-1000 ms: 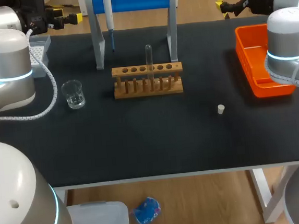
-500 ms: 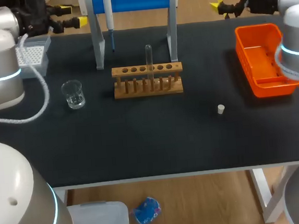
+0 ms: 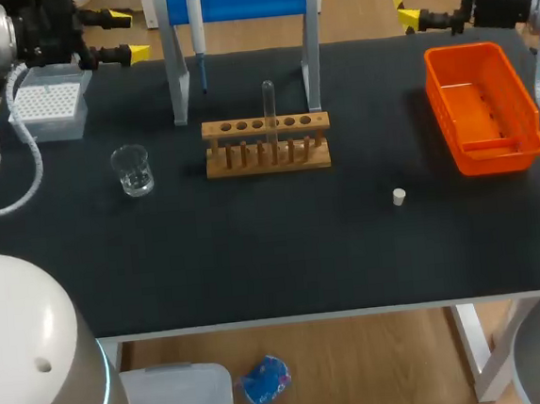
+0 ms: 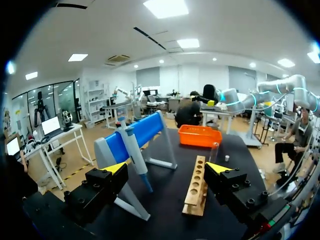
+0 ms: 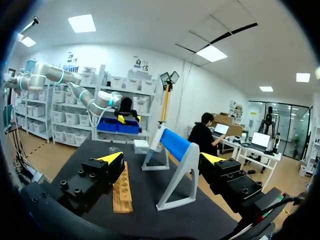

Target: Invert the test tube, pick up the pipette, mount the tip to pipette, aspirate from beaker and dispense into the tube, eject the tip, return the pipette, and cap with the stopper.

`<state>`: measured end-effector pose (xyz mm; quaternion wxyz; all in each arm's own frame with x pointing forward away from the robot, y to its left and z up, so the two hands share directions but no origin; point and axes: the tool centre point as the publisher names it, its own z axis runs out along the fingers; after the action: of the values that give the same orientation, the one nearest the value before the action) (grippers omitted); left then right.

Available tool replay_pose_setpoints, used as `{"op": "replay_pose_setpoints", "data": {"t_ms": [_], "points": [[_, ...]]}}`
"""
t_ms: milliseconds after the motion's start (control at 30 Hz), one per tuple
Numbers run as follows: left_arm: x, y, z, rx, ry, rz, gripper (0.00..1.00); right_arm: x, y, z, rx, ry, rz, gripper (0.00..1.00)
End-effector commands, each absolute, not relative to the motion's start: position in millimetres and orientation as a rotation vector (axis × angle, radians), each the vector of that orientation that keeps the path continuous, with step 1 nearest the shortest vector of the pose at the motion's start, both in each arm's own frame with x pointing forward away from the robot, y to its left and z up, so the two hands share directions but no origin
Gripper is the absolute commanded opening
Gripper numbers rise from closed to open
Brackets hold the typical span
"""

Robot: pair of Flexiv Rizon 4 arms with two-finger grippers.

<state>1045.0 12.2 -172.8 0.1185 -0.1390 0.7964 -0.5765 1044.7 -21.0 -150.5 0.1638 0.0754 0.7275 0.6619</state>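
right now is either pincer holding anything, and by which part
Nothing is held: left pincer and right pincer both stand open and empty.

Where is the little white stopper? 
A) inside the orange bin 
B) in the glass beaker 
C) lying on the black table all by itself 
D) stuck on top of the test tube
C: the stopper lies alone on the table, apart from the orange bin and the test tube.
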Motion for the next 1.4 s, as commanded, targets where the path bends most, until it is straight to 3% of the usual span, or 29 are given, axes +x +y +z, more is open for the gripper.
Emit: {"op": "replay_pose_setpoints", "data": {"t_ms": [33,567,1033,1400], "points": [[1048.2,13.5,-172.9,-0.389,2.349,-1.699,1.00,1050.8,-22.1,-152.6,0.122,2.132,1.941,1.00],[957.0,-22.8,-210.4,-0.203,2.459,-1.524,1.00,966.5,47.5,-190.9,-0.116,2.234,2.170,1.00],[959.2,-24.2,-211.9,-0.193,2.475,-1.528,1.00,966.5,47.5,-190.9,-0.116,2.234,2.170,1.00],[950.7,-89.7,-246.5,-0.202,2.569,-1.522,1.00,964.1,89.2,-223.7,-0.094,2.339,2.130,1.00]]}}
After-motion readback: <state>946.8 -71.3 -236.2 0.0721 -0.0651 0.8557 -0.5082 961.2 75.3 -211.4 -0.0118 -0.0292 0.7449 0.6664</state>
